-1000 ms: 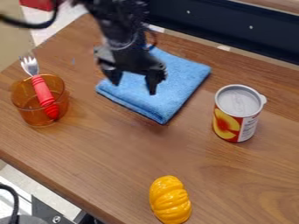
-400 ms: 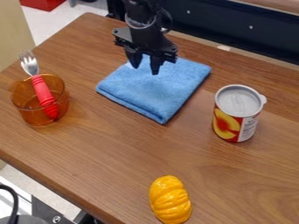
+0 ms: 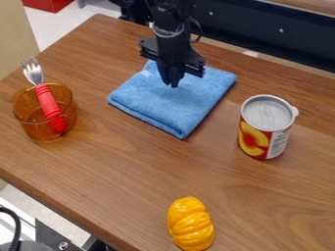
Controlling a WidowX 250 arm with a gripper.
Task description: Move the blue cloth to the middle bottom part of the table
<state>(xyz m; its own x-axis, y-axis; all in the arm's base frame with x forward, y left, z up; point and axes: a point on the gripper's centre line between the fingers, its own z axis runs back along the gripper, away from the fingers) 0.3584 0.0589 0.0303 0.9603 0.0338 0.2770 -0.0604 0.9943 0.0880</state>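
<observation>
My end effector (image 3: 172,85) narrow, fingertips together; can't tell if cloth (image 3: 163,105) is pinched. Cloth at counter's (image 3: 124,171) 12 o'clock, likely light, floppy; should pinch through all folds.

No wording can be read: the label (image 3: 278,142) on the can (image 3: 267,112) bears print too small.

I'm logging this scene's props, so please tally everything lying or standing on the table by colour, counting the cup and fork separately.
Blue: 1, the cloth
Orange: 1, the cup
Red-handled: 1, the fork
Red-labelled: 1, the can
Yellow: 1, the squash
Total: 5
</observation>
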